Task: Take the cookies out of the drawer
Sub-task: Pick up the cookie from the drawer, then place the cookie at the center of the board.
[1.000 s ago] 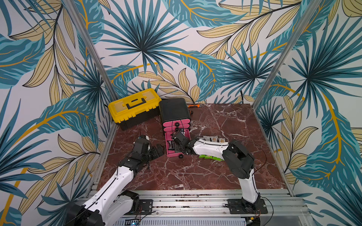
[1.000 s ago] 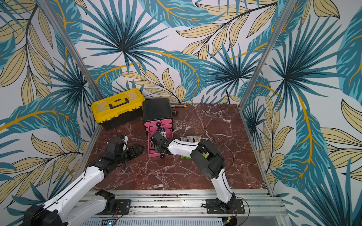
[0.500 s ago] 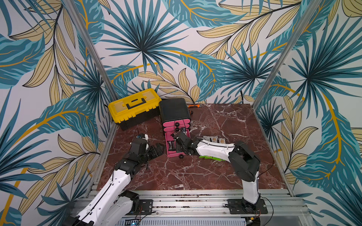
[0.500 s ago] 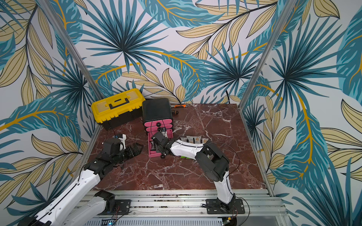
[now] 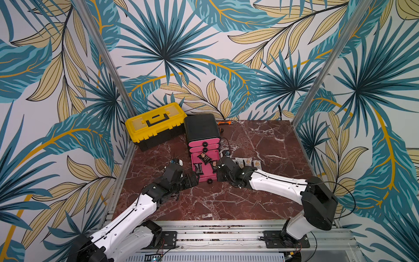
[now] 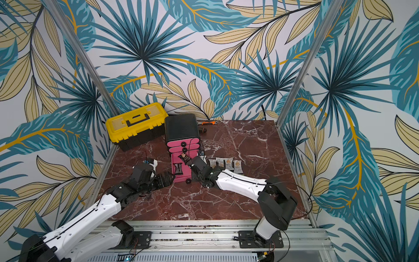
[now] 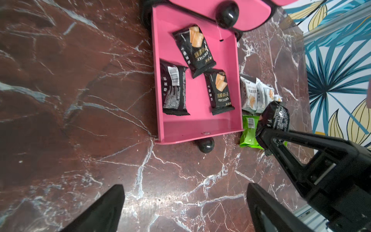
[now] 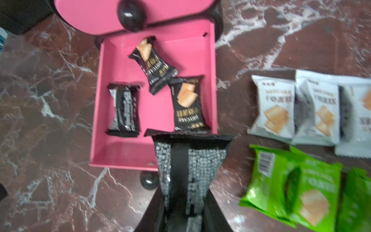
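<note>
The pink drawer stands pulled out of its cabinet, with three black cookies packets lying in it. My right gripper is shut on one more black packet, held above the drawer's front corner on the right side. In front of the drawer's left corner my left gripper is open over bare marble, holding nothing. White packets and green packets lie on the table right of the drawer.
The black cabinet with pink drawer fronts stands at the back. A yellow toolbox sits to its left. A small orange tool lies by the back wall. Patterned walls and metal posts enclose the marble table.
My right gripper has shut on a black packet in the drawer and drawn back with it toward the drawer's front right corner. The left arm has shifted only slightly.
</note>
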{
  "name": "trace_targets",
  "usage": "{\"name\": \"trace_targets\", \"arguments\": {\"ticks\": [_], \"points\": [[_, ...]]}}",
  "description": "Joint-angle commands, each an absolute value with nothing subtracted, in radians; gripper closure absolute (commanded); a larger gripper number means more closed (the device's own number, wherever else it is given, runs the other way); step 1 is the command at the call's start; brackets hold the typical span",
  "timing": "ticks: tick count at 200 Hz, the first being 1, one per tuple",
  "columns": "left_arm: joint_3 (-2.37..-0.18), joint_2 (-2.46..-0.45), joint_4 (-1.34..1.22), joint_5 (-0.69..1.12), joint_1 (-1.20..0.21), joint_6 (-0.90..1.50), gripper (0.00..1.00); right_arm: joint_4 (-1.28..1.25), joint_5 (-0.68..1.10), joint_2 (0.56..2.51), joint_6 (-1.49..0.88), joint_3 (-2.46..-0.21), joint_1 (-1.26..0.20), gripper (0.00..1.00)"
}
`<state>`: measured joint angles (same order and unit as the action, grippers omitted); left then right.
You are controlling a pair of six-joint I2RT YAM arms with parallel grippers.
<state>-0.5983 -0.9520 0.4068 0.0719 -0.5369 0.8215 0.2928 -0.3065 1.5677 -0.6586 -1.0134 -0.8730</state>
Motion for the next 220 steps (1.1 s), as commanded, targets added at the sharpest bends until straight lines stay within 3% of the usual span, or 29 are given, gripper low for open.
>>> {"name": "trace_targets", "arguments": {"ticks": [1,75,154,191,220], "points": [[-0.573,-0.962,0.284,0.077,-0.573,0.903,0.0,0.329,-0.309,1.471,-0.677,-0.888,-0.88,0.76],[-0.533,-0.976,0.268,-0.066,-0.733,0.996,0.0,0.323,-0.242,1.208,-0.69,-0.591,-0.905,0.76],[-0.537,-0.961,0.301,-0.097,-0.739,1.026,0.0,0.183,-0.216,1.28,-0.746,-0.524,-0.927,0.76],[-0.537,-0.943,0.319,-0.107,-0.74,1.028,0.0,0.196,-0.289,1.321,-0.813,-0.522,-0.931,0.76],[-0.546,-0.932,0.35,-0.135,-0.739,1.02,0.0,0.169,-0.298,1.349,-0.83,-0.515,-0.932,0.7]]}}
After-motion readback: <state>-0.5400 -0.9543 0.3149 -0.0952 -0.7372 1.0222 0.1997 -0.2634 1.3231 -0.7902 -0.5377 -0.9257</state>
